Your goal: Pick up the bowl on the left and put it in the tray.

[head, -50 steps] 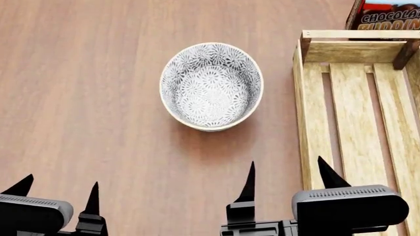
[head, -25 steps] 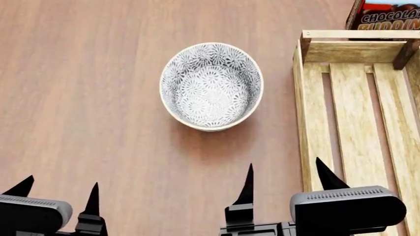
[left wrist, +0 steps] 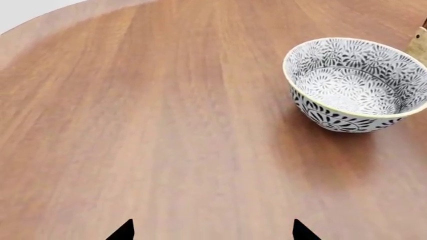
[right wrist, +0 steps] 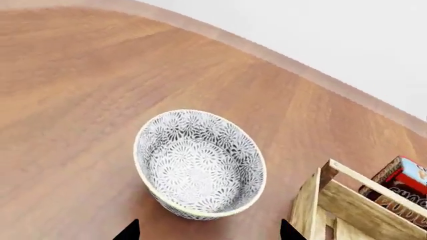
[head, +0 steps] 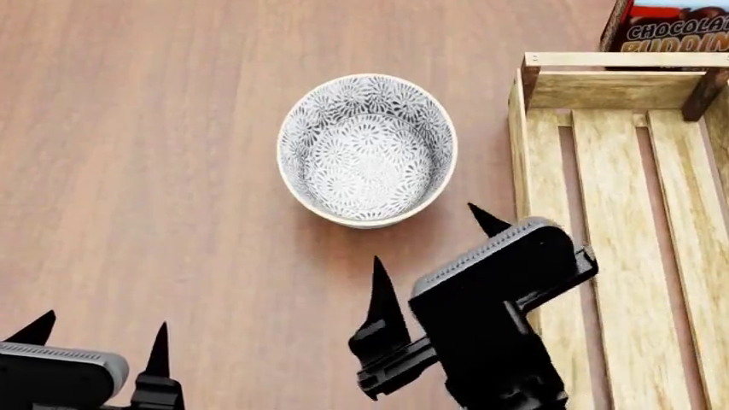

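The bowl point(head: 367, 149), white with a fine grey-blue floral pattern, stands upright and empty on the wooden table, left of the tray point(head: 547, 196), a light-wood slatted crate with low sides. My right gripper point(head: 435, 249) hangs open just in front of the bowl, turned at an angle, with nothing between its fingertips. In the right wrist view the bowl point(right wrist: 200, 165) lies close ahead of the gripper point(right wrist: 209, 231), with the tray corner point(right wrist: 319, 192) beside it. My left gripper point(head: 101, 329) stays open at the near left; its wrist view has the bowl point(left wrist: 353, 85) far off to one side.
A chocolate pudding box point(head: 672, 27) stands behind the tray's far end; the right wrist view shows that box point(right wrist: 400, 192) too. The table's far edge point(right wrist: 280, 55) curves behind the bowl. Bare wood surrounds the bowl on its left.
My right gripper has moved forward and left toward the bowl and rotated, and now sits close to the bowl's near rim. The left gripper and the bowl have not moved.
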Motion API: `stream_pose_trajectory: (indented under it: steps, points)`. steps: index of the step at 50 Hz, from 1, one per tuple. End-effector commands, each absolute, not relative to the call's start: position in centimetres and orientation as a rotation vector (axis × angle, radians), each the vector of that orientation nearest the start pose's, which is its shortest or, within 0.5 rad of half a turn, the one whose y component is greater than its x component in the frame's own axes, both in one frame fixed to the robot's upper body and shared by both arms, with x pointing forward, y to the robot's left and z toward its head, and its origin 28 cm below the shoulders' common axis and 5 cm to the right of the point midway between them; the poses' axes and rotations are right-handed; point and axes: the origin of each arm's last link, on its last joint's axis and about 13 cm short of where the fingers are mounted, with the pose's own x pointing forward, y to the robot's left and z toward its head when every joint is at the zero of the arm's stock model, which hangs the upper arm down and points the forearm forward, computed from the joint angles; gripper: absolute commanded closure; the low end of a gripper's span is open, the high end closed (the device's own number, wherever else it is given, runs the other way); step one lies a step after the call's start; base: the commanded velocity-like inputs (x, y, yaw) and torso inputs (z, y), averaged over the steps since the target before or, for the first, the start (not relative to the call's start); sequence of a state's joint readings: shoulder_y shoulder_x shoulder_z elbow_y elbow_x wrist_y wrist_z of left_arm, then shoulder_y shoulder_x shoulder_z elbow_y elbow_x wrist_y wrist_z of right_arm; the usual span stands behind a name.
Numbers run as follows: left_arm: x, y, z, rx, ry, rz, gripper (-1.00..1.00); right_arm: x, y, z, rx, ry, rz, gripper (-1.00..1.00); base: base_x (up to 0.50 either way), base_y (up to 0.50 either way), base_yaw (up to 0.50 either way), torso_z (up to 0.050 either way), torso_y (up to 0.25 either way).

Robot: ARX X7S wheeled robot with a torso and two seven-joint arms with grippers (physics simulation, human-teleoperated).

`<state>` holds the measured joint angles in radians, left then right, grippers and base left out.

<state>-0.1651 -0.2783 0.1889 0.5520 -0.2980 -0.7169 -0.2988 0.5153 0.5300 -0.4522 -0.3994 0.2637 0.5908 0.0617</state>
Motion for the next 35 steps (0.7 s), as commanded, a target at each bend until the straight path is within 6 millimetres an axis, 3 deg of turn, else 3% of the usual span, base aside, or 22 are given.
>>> stream_pose_trajectory:
  steps: [1,19,35]
  points:
    - [21.7,21.1,10.5,0.046,0.045,-0.041,-1.0,32.1,-13.1,18.2,-0.807,-0.108,0.495,-1.0,0.0,0.0,0.0,0.0,0.0]
    - [21.6,21.5,10.5,0.046,0.044,-0.029,-1.0,36.6,-12.6,18.7,-1.145,-0.023,0.612,-1.0,0.0,0.0,0.0,0.0,0.0]
    - [21.6,21.9,10.5,0.039,0.043,-0.023,-1.0,39.3,-11.8,18.1,-1.288,-0.055,0.659,-1.0,0.0,0.0,0.0,0.0,0.0]
